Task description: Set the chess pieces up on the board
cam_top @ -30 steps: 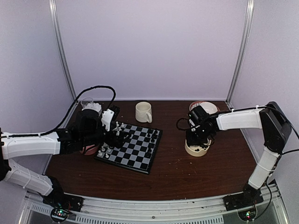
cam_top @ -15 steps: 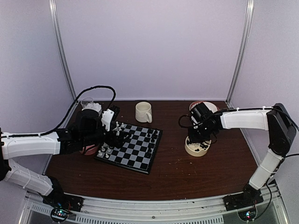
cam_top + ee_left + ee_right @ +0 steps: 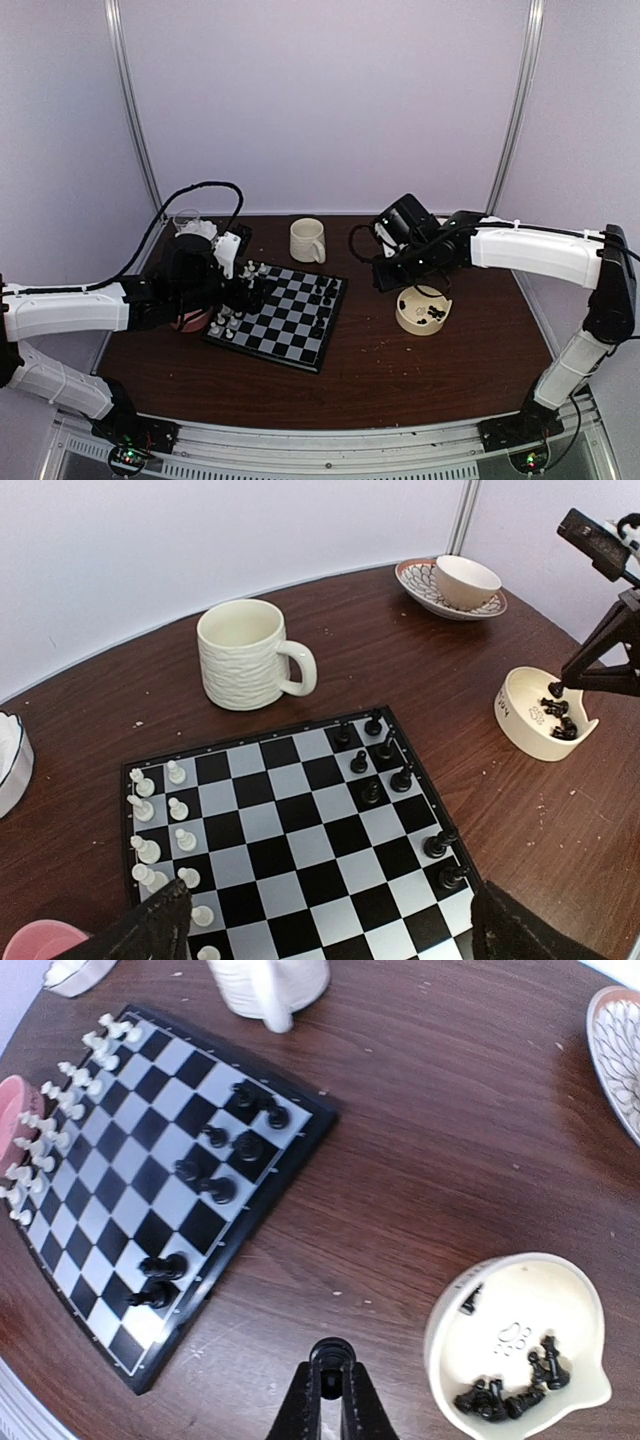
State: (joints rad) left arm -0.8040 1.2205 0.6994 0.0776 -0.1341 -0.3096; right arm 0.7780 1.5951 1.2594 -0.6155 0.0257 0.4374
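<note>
The board (image 3: 290, 320) lies left of centre; it also shows in the left wrist view (image 3: 300, 820) and the right wrist view (image 3: 150, 1190). White chess pieces (image 3: 177, 808) stand in two columns on its left side. Several black pieces (image 3: 372, 792) stand along its right side. My right gripper (image 3: 330, 1365) is shut on a small black chess piece and holds it above bare table between the board and a cream bowl (image 3: 520, 1290); the gripper shows from above too (image 3: 387, 278). My left gripper (image 3: 335, 935) is open wide and empty, high over the board's left side.
The cream bowl (image 3: 422, 310) holds several more black pieces (image 3: 510, 1395). A pink bowl (image 3: 190, 320) sits left of the board. A cream mug (image 3: 307, 240) stands behind it. A glass dish (image 3: 190, 222) is far left, a patterned saucer with a cup (image 3: 450, 580) far right.
My right gripper has risen out of the cream bowl and swung left toward the board with a black piece in it. The left arm has barely moved.
</note>
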